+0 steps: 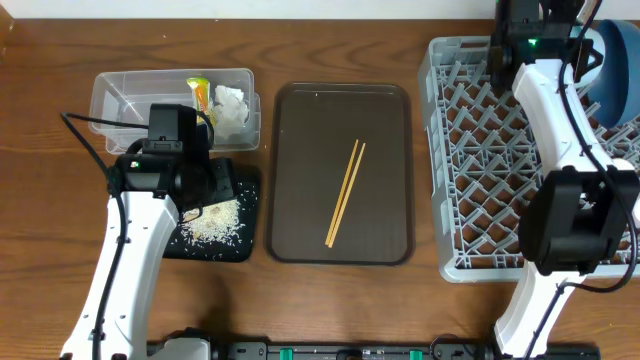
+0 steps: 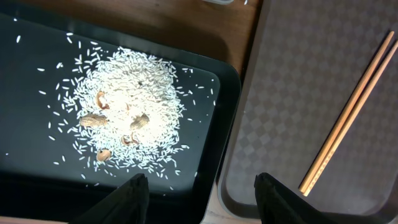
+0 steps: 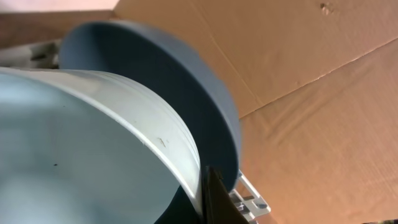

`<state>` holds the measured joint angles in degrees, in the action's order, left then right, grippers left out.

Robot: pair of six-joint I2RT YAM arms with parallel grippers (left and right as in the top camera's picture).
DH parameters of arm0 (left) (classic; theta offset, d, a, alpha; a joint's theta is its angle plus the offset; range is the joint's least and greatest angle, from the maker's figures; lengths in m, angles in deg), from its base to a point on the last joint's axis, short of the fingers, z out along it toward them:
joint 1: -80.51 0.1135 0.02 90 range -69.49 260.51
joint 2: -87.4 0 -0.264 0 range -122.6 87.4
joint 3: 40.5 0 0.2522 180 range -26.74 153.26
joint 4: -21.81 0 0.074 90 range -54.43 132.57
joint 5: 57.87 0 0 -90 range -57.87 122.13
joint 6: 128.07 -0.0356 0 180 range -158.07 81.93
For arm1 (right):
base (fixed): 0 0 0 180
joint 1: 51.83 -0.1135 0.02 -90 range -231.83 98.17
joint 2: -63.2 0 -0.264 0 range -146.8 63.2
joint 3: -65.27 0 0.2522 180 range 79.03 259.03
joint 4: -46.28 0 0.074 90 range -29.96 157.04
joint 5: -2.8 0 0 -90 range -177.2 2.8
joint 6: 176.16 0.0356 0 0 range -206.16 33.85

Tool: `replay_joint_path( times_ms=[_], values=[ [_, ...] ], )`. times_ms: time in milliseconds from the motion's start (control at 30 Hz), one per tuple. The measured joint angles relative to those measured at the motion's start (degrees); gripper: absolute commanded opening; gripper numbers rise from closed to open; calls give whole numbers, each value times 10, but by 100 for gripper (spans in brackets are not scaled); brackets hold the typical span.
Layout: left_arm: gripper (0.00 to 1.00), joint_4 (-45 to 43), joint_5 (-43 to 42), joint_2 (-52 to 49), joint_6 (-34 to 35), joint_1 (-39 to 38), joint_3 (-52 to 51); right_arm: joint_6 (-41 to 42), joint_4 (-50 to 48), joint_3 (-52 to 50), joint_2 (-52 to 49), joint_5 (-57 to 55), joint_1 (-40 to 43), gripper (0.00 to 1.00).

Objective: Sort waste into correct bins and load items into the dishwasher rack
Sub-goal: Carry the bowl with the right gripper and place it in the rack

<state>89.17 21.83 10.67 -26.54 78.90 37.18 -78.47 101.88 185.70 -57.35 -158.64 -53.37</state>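
My left gripper (image 2: pixel 202 180) is open and empty, low over the right edge of the black tray (image 2: pixel 25 180), which holds loose white rice with brown bits (image 2: pixel 127 112). In the overhead view it sits at the tray's far side. The clear tub (image 1: pixel 120 95) holds the yellow-green wrapper (image 1: pixel 200 92) and white tissue (image 1: pixel 232 105). The chopsticks (image 1: pixel 345 192) lie on the brown tray (image 1: pixel 300 120). My right gripper (image 3: pixel 208 199) pinches the small light blue bowl's rim (image 3: pixel 93 143), against the dark blue bowl (image 3: pixel 186 93) at the grey rack's far right (image 1: pixel 480 150). The cups are out of view.
The brown tray's raised rim (image 2: pixel 239 186) lies right beside the black tray. A cardboard sheet (image 3: pixel 298 74) stands behind the rack. Both arm bases stand at the table's front edge.
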Motion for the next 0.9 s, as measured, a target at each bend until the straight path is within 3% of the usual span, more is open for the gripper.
replay_joint_path(
  times_ms=[533,900],
  values=[
    [58,0,0,0,0,0,0,14,43,-3,-61,14,-4,1],
    [58,0,0,0,0,0,0,65,91,-3,-67,0,-33,3]
  ],
)
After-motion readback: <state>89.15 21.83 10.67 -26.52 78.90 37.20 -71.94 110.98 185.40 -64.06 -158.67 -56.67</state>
